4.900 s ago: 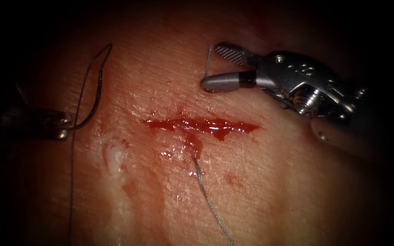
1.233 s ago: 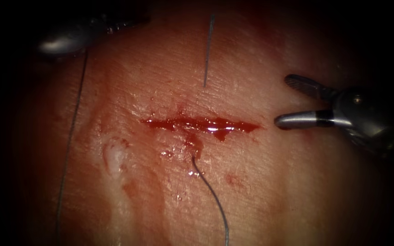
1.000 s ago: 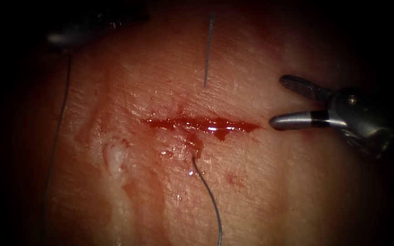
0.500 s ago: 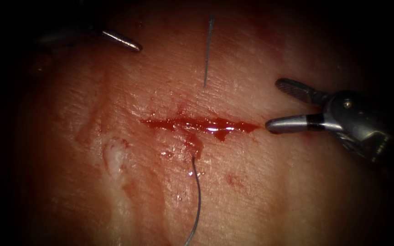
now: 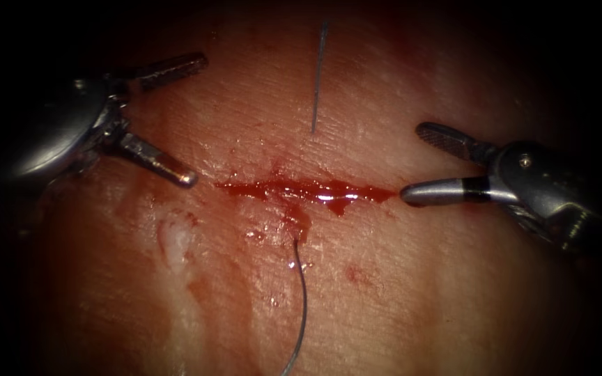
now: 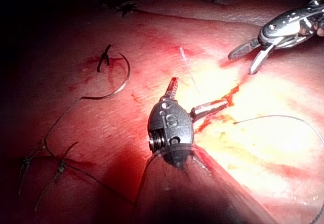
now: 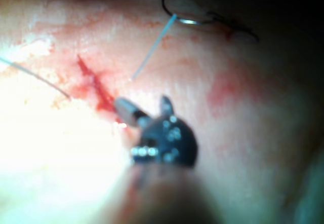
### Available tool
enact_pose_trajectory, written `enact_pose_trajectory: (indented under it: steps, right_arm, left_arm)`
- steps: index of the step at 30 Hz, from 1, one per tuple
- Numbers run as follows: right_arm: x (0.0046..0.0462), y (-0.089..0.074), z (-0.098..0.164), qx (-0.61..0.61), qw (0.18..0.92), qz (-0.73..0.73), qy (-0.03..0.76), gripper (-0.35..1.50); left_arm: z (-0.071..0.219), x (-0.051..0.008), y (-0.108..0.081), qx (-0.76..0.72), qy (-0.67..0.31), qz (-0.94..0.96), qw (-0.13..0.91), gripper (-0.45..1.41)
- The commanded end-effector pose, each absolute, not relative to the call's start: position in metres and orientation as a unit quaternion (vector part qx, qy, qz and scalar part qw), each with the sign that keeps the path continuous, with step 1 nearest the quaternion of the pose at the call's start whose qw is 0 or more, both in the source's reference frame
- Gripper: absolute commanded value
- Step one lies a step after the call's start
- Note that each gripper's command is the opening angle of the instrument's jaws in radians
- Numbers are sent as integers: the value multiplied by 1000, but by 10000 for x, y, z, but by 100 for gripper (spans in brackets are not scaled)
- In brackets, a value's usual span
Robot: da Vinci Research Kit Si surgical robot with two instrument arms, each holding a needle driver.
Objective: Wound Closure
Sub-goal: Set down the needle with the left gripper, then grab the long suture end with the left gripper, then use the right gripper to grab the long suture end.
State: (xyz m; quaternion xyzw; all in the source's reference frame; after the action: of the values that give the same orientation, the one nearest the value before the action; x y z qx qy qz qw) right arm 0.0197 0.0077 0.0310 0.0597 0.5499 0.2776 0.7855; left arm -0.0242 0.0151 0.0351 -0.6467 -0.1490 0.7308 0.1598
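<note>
Both tools stood with their jaws spread and gripping nothing at this moment. Starting at the left of the endoscope view, the left tool [image 5: 175, 122] had come back in beside the cut: half a second before only one jaw tip showed up near the top left, and now its whole wrist was in view, one jaw lying up and away, the other pointing down toward the left end of the cut [image 5: 304, 189] and stopping just short of it. Some seconds earlier that tool had held thread out at the left edge; that strand had slid out of the endoscope view, and the jaws were now bare. In the left wrist view the needle [image 6: 115, 79] lay free on the tissue [image 5: 398, 278], well away from the cut beside an older stitch, with thread trailing from it and no tool on it. Moving to the middle, the stitch was already through: one strand of thread [image 5: 317, 83] rose from the tissue above the cut and the other [image 5: 302, 306] left the tissue just below it, curving down; this lower strand hung the same as half a second before. Red fluid [image 5: 336, 202] pooled along the cut. At the right, the right tool [image 5: 412, 163] had crept leftward, its lower jaw tip now touching or just beside the right end of the cut. Judging by this, the thread had been drawn through and let go.
</note>
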Motion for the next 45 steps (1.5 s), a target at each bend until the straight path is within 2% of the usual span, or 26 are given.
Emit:
enact_pose_trajectory:
  steps: [1, 10, 17, 22, 25, 27, 28, 30, 33, 36, 37, 43, 45]
  right_arm:
    - [203, 84, 313, 58, 785, 277, 552, 130]
    - [203, 82, 311, 61, 784, 274, 554, 130]
    - [203, 81, 311, 61, 784, 273, 554, 130]
    - [203, 81, 311, 62, 783, 275, 554, 130]
    - [203, 80, 312, 62, 783, 275, 554, 130]
    - [203, 80, 312, 62, 783, 275, 554, 130]
    - [203, 80, 312, 62, 783, 275, 554, 130]
    - [203, 78, 311, 63, 783, 274, 555, 130]
    - [203, 72, 309, 69, 784, 272, 554, 118]
    - [206, 59, 300, 108, 784, 240, 562, 86]
    - [206, 56, 297, 115, 783, 234, 564, 81]
    - [232, 40, 271, 97, 802, 112, 579, 96]
    - [243, 35, 263, 94, 804, 79, 582, 94]
  left_arm:
    - [360, -250, 148, -646, -143, 739, 128, 76]
    - [364, -287, 93, -651, -133, 747, 8, 76]
    - [359, -335, 60, -650, -63, 755, -65, 67]
    - [358, -344, 39, -653, -26, 748, -114, 42]
    - [359, -343, 37, -652, -22, 748, -124, 34]
    - [359, -344, 38, -652, -16, 747, -130, 20]
    - [359, -344, 39, -652, -16, 747, -130, 9]
    - [361, -343, 39, -653, -11, 745, -138, -45]
    - [363, -340, 41, -659, -7, 740, -135, -45]
    - [371, -336, 47, -663, -7, 736, -137, -45]
    - [375, -335, 49, -663, -7, 736, -137, -45]
    - [412, -329, 74, -673, -19, 725, -146, -45]
    - [424, -327, 84, -677, -24, 722, -144, -45]
